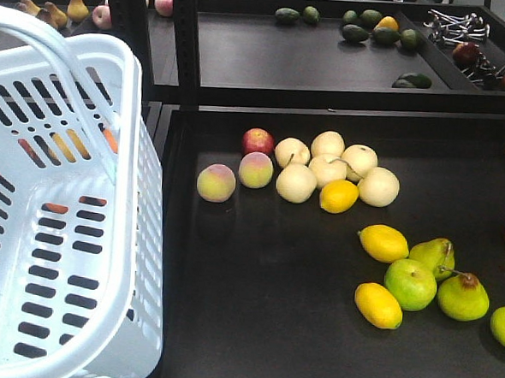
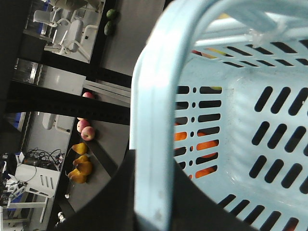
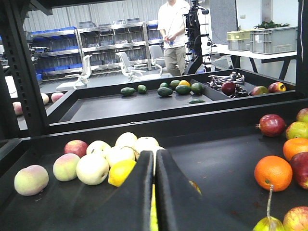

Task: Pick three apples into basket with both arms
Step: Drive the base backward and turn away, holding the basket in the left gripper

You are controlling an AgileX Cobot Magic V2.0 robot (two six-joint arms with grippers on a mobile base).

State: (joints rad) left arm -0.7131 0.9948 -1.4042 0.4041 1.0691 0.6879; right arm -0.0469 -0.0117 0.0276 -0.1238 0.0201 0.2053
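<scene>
Basket (image 1: pixel 60 254) fills the near left of the front view, beside the black tray (image 1: pixel 253 326). Its loop handle (image 2: pixel 149 120) crosses close before the left wrist camera. Of the left gripper only a dark mass shows below that handle, so I cannot tell whether it is wide, narrow or holding. The right gripper (image 3: pixel 154 161) sits low over the tray, its fingers (image 3: pixel 137 197) drawn almost together with a thin slit between and nothing held. Just beyond lie a lemon (image 3: pixel 121 172) and a cluster of pale round fruit (image 3: pixel 126 147). Further right (towards the tray's edge) one dark maroon pomegranate (image 3: pixel 272 125) lies on the tray behind an orange (image 3: pixel 273 172), well apart from the basket. A second maroon fruit (image 3: pixel 228 88) sits in the far tray (image 3: pixel 120 108), beside metal tools (image 3: pixel 219 78).
</scene>
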